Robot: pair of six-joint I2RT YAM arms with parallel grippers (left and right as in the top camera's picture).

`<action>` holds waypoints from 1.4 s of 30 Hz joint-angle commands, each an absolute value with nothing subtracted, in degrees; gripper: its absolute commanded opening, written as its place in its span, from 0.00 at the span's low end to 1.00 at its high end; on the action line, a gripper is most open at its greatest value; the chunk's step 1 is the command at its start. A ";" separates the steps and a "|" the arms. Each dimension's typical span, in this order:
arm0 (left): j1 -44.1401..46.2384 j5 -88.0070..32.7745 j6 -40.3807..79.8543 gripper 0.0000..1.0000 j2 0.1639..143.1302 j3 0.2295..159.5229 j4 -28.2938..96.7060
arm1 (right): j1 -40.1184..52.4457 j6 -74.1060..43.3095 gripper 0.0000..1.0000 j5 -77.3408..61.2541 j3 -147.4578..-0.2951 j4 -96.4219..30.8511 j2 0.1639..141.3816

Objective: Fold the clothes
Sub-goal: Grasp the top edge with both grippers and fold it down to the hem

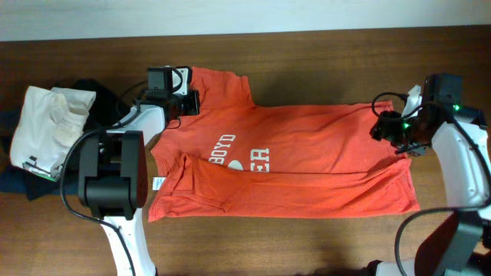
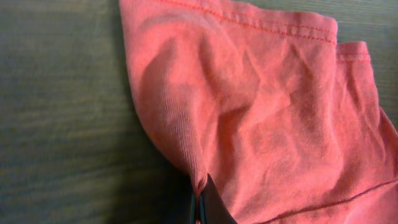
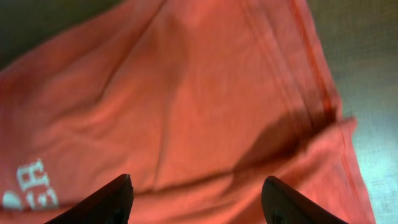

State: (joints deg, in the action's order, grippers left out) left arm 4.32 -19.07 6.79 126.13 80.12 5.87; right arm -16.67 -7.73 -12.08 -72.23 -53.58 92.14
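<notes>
- Wooden table (image 1: 307, 46): just one, and everything sits on it.
- T-shirt (image 1: 322, 153): one red-orange tee, flat mid-table, sleeves left, hem right. The near long edge looks flapped over, so I'd guess it's partway through a lengthwise fold.
- Side pile: one white garment (image 1: 46, 115) plus dark garments (image 1: 100, 92) (can't count them), parked far left, probably out of the way.
- Two claws, one per end, likely to lift the far edge together: the left gripper (image 2: 200, 199) is pinched tight on the sleeve fabric, and the right gripper (image 3: 198, 182) is spread wide over the hem, holding nothing.

Overhead evenly lit, sharp; wrist cams dimmer, right blurred, shadow on T-shirt (image 3: 186, 106).
</notes>
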 commanded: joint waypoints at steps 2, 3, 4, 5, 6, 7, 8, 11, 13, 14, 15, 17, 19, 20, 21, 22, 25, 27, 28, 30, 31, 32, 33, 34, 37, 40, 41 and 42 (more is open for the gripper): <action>2.31 -20.38 10.72 0.01 120.49 80.42 14.26 | -16.14 -7.68 0.70 -6.81 -72.93 -41.39 99.83; 2.31 -20.36 10.70 0.01 120.33 80.42 17.30 | -16.14 -7.73 0.69 -6.83 -72.93 -37.50 101.78; 2.28 -19.64 10.70 0.01 120.33 80.40 21.04 | -16.12 -7.75 0.69 -6.83 -72.93 -33.67 103.85; 2.28 -18.31 10.70 0.01 120.33 80.40 24.12 | -16.12 -8.01 0.69 -6.87 -72.93 -30.74 105.56; 2.28 -17.58 10.70 0.01 120.33 80.40 26.41 | -16.14 -8.43 0.69 -6.85 -72.93 -27.42 107.35; 2.28 -17.56 10.68 0.01 120.33 80.40 27.38 | -16.12 -8.43 0.69 -6.83 -72.93 -23.94 109.08; 2.28 -17.58 10.70 0.00 120.33 80.40 27.79 | -16.14 -8.43 0.69 -6.83 -72.93 -20.53 110.67; 2.28 -17.58 10.70 0.01 120.33 80.40 27.75 | -16.14 -9.69 0.63 -6.52 -72.93 -15.46 114.65; 2.31 -17.58 10.70 0.00 120.33 80.40 27.75 | -16.14 -11.53 0.63 -3.20 -72.93 -14.70 116.51; 2.35 -17.61 10.70 0.01 120.33 80.40 27.79 | -16.14 -12.49 0.63 -1.43 -72.93 -14.11 117.80; 2.35 -17.61 10.70 0.00 120.33 80.40 27.97 | -16.14 -12.51 0.61 -1.23 -72.93 -13.67 118.48; 2.35 -17.63 10.70 0.00 120.33 80.40 28.16 | -16.21 -12.49 0.39 -1.19 -72.99 -12.19 118.61; 2.35 -17.82 10.70 0.00 120.33 80.40 28.47 | -16.53 -12.49 0.56 -1.19 -73.08 -9.80 118.61; 2.35 -17.82 10.70 0.01 120.33 80.40 28.99 | -16.58 -12.47 0.58 -1.19 -73.08 -9.02 118.61; 2.35 -17.80 10.70 0.00 120.33 80.40 29.06 | -16.56 -12.47 0.58 -1.21 -73.08 -8.16 118.61; 2.35 -17.80 10.70 0.01 120.33 80.40 29.06 | -16.56 -12.40 0.58 -1.19 -73.08 -7.64 118.61; 2.35 -17.80 10.70 0.00 120.33 80.40 29.23 | -16.56 -12.25 0.55 -0.56 -73.08 -6.59 118.98; 2.35 -17.80 10.70 0.01 120.33 80.40 29.23 | -16.56 -12.27 0.53 -0.56 -73.08 -6.04 120.27; 2.35 -17.80 10.70 0.00 120.33 80.40 29.23 | -16.56 -12.27 0.53 -0.58 -73.08 -5.43 121.08; 2.35 -17.80 10.70 0.00 120.33 80.40 29.23 | -16.56 -12.25 0.49 -0.56 -73.08 -4.51 122.15; 2.35 -17.80 10.70 0.00 120.33 80.40 29.23 | -16.56 -12.25 0.48 -0.56 -73.08 -3.95 122.15; 2.35 -17.80 10.70 0.00 120.33 80.40 29.23 | -16.58 -12.25 0.44 -0.58 -73.08 -2.28 122.15; 2.35 -17.82 10.70 0.01 120.33 80.40 29.28 | -16.56 -12.27 0.31 -0.60 -73.08 -1.45 122.15; 2.35 -17.82 10.70 0.01 120.33 80.40 29.28 | -16.53 -12.27 0.20 -0.60 -73.08 -1.52 122.15; 2.35 -17.80 10.70 0.00 120.33 80.40 29.26 | -16.58 -12.25 0.04 -0.58 -73.08 -1.65 122.15; 1.58 -17.85 10.70 0.00 119.68 81.54 28.58 | -17.74 -12.29 0.04 -0.60 -73.10 -3.51 119.46; 0.99 -17.89 10.70 0.00 118.93 83.13 28.60 | -18.13 -12.29 0.04 -0.62 -73.10 -4.23 118.08; 0.47 -18.79 10.70 0.00 117.84 84.64 28.60 | -18.83 -12.32 0.04 -0.82 -73.10 -6.79 115.35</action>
State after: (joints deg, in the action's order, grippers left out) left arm 2.11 -18.61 10.37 121.27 80.79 28.77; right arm -17.26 -11.99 -0.91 -72.66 -3.90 120.60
